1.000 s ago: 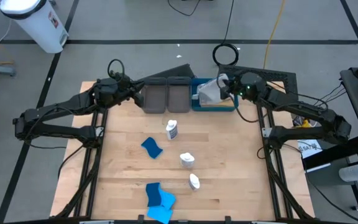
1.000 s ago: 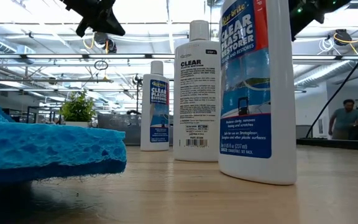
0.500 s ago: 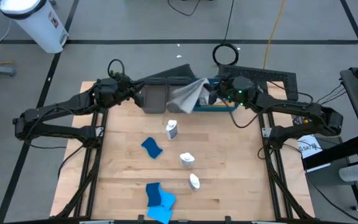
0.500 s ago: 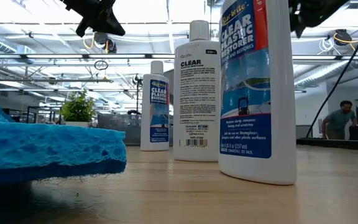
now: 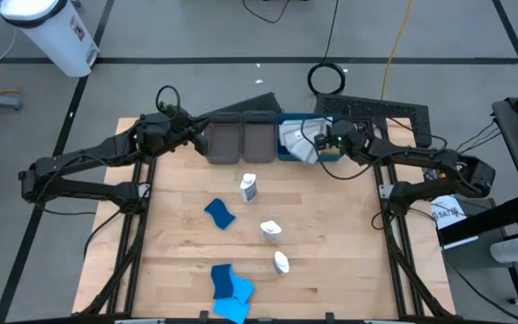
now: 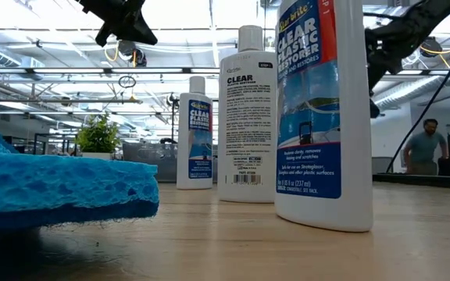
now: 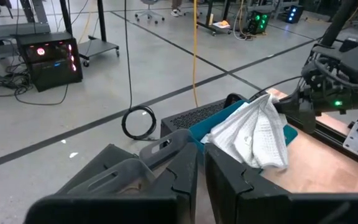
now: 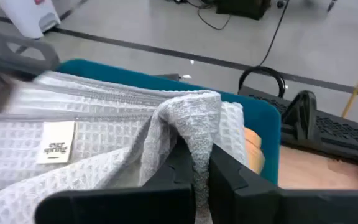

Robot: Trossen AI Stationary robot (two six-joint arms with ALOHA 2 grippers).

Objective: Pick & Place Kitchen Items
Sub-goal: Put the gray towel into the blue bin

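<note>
Over the blue tray (image 5: 286,155) at the table's back edge, the right gripper (image 5: 316,142) reaches in slanting down, pinching the grey cloth (image 5: 297,139), while the left gripper (image 5: 200,135) waits closed beside the grey trays (image 5: 241,144).

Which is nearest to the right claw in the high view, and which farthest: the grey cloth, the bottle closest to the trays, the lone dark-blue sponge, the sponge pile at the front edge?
1. Grey cloth, pinched in the right claw over the blue tray.
2. Bottle, just in front of the grey trays.
3. Dark-blue sponge, mid-table.
4. Sponge pile, at the front edge.
</note>
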